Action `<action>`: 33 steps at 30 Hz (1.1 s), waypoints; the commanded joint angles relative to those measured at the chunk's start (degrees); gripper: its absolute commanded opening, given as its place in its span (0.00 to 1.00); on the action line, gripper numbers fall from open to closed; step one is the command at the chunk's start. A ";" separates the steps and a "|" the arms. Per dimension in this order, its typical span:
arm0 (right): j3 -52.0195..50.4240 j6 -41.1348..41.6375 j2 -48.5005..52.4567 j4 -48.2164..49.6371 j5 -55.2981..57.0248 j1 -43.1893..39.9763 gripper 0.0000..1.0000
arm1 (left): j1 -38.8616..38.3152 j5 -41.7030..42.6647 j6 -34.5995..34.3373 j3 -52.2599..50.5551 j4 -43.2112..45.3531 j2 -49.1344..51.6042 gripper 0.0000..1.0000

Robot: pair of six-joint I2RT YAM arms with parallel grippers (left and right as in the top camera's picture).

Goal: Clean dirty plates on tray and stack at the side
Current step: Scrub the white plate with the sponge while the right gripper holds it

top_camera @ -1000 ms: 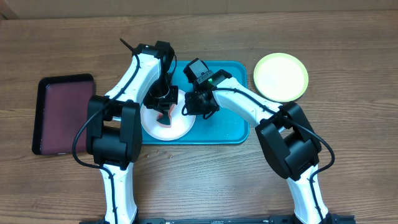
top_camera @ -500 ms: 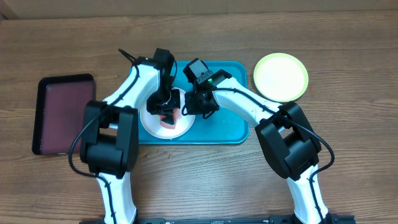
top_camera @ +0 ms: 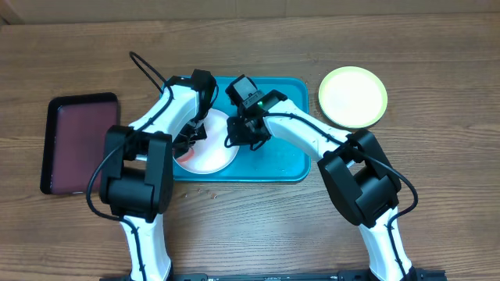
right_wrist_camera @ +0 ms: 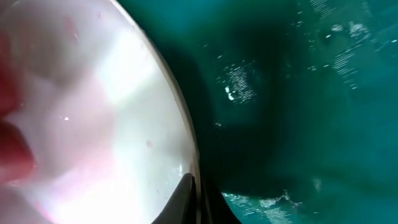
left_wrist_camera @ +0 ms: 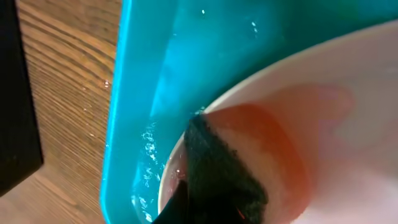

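The white plate [top_camera: 215, 152] lies on the left part of the teal tray [top_camera: 281, 160]. My left gripper [top_camera: 187, 143] is shut on a dark and red scrub pad [left_wrist_camera: 217, 180] and presses it on the plate's left side. My right gripper [top_camera: 238, 134] is shut on the plate's right rim, and the right wrist view shows the fingers [right_wrist_camera: 194, 196] pinching it. The yellow-green plate [top_camera: 352, 96] sits on the table right of the tray. The light blue plate is not in view.
A dark maroon tray [top_camera: 78, 140] lies on the table at the far left. A black cable [top_camera: 148, 69] loops behind the left arm. Small crumbs [top_camera: 207, 191] lie on the wood in front of the teal tray.
My left gripper has slid the pad from the middle of the white plate to its left side. My right gripper has kept its hold on the rim and shifted slightly.
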 commanded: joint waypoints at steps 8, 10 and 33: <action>-1.33 -0.85 1.27 -1.33 4.04 -1.07 0.04 | 2.56 36.87 17.86 2.99 7.89 2.75 0.04; -1.33 -0.85 1.27 -1.33 4.04 -1.07 0.04 | 2.16 40.02 17.86 2.99 9.07 2.75 0.04; -1.33 -0.87 1.27 -1.11 4.04 -1.07 0.04 | 4.11 13.14 16.22 3.63 0.15 2.73 0.04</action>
